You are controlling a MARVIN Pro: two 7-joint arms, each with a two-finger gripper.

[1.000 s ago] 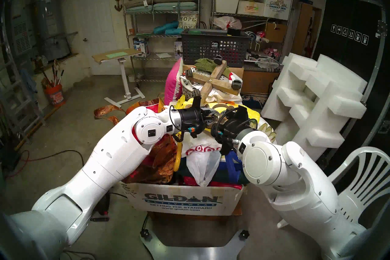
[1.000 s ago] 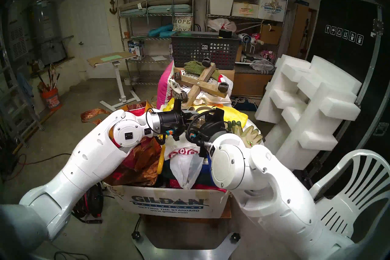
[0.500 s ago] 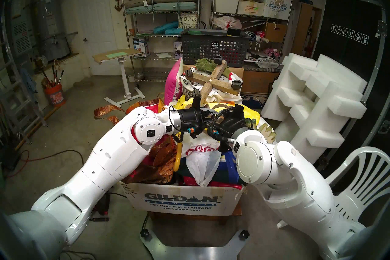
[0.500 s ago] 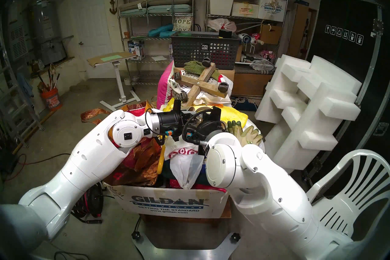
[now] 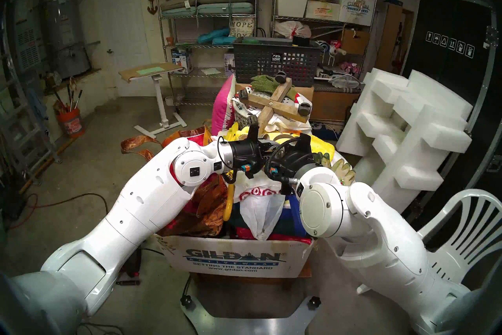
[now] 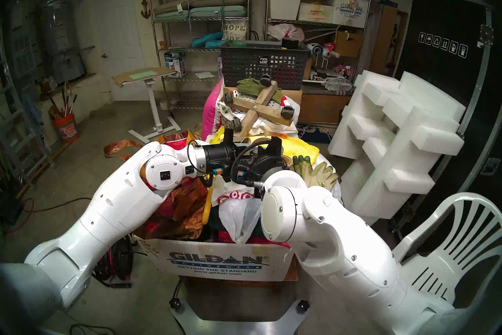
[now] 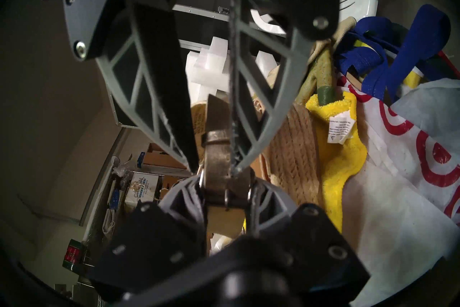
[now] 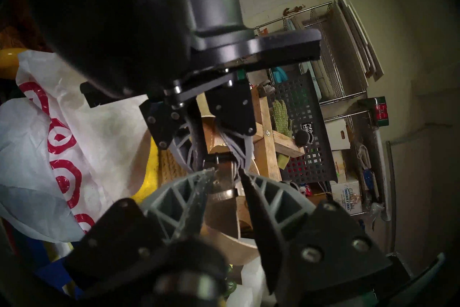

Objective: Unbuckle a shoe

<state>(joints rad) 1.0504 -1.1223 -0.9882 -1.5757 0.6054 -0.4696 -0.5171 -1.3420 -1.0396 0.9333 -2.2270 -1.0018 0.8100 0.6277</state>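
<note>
Jute rope wraps the sole of the tan wedge sandal (image 7: 296,147) lying atop the clutter in the Gildan box (image 5: 233,258), where the left gripper (image 7: 225,193) pinches its buckle (image 7: 236,195) and the right gripper (image 8: 225,180) clamps the ankle strap (image 7: 216,139) just beside.

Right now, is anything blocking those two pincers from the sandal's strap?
Nothing visible. The left pincer and the right pincer both already pinch the sandal strap by its buckle, above the jute sole.
</note>
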